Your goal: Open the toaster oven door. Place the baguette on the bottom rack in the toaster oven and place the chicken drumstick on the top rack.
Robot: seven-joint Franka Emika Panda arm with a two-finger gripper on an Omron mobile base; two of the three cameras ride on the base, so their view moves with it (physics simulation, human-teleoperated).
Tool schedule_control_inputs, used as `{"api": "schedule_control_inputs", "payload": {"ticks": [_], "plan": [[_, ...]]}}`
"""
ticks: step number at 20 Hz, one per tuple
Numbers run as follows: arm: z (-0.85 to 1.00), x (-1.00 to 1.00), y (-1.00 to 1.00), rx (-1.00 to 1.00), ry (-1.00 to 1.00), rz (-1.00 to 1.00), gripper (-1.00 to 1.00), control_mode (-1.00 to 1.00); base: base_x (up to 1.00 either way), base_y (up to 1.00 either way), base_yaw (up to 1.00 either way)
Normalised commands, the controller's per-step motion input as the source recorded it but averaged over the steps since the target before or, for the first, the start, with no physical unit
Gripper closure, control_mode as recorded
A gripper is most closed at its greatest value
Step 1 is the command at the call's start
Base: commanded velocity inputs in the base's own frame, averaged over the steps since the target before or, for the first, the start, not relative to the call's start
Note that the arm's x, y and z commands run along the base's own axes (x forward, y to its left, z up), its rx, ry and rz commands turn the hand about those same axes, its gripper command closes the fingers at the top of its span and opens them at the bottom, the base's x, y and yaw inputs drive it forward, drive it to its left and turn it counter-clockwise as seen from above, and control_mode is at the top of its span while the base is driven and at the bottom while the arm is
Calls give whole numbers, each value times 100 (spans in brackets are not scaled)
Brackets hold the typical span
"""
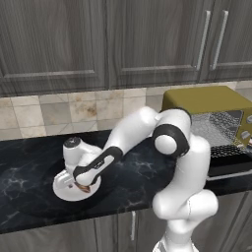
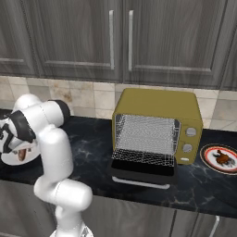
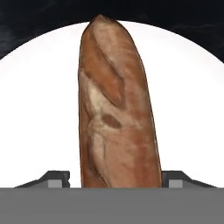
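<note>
Gripper (image 3: pixel 115 179) is down over the white plate (image 3: pixel 39 109), jaws straddling the baguette (image 3: pixel 116 118) — one dark fingertip (image 3: pixel 54 178) on each flank of the loaf, a sliver of plate showing between only the left tip and the crust, so I read the jaws as partly open around it and not yet pressing; whether contact is made, cannot tell. The loaf runs straight away from the hand, lengthwise between the fingers, which suits a pinch across its narrow width, near the end closest to the hand. It lies flat on the plate, directly below the hand, and the plate rests on the dark marble counter (image 1: pixel 29 162). From the left base view the arm reaches down and across to that plate (image 1: pixel 64 192), wrist low, hand nearly vertical — a top-down approach, probably chosen because the loaf is low and slim. Farther out, well off to the arm's far side, the toaster oven (image 2: pixel 157 104) stands with the toaster oven door (image 2: pixel 143 173) already dropped flat, so both shelves are exposed: top rack (image 2: pixel 146 129), bottom rack (image 2: pixel 144 156). Beyond the oven, the chicken drumstick (image 2: pixel 223 159) waits on a red-rimmed plate (image 2: pixel 207 162), untouched. Judgement: door step done, baguette pick-up in hand.
</note>
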Motion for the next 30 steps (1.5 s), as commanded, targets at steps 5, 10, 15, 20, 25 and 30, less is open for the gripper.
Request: {"api": "schedule_control_inputs", "payload": {"ticks": [5, 10, 15, 20, 25, 30], "plan": [[2, -6, 0, -1, 0, 0, 100, -100, 0, 0, 0], [35, -24, -17, 2, 0, 0, 100, -100, 0, 0, 0], [46, -40, -40, 12, -1, 0, 100, -100, 0, 0, 0], [39, -38, -56, 17, -3, 1, 100, -100, 0, 0, 0], [39, -35, -61, 14, -6, 1, 100, -100, 0, 0, 0], [44, -32, -54, 6, -4, 0, 100, -100, 0, 0, 0]]}}
